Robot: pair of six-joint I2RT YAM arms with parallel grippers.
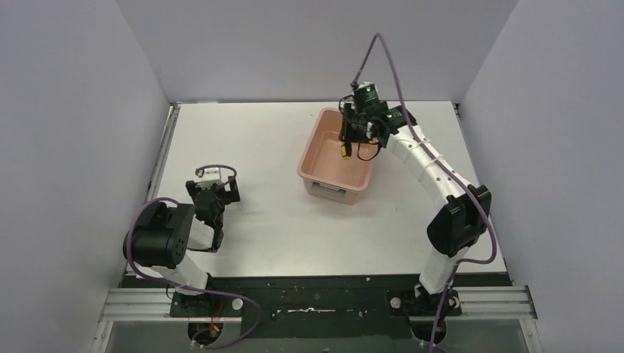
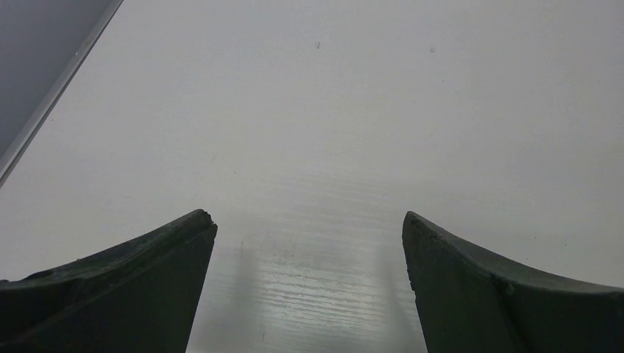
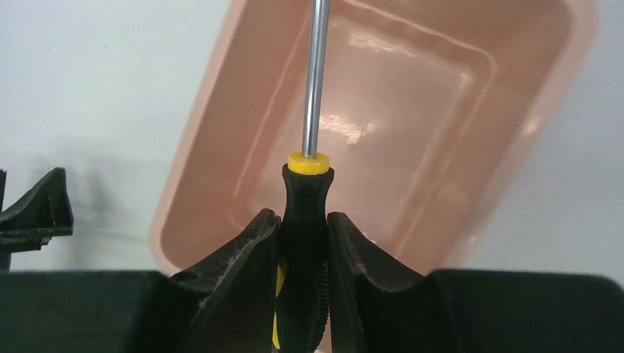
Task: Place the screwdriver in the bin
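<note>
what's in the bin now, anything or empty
Empty: the bin shows a bare floor in the right wrist view; the screwdriver is clamped in the right gripper over it.

The small slim screwdriver with a black-and-yellow handle and thin silver metal shaft is pinched by its handle in the jaws of the right gripper. Its shaft lies about level over the salmon-pink rectangular plastic bin, which stands upright just right of centre on the far part of the surface.
</note>
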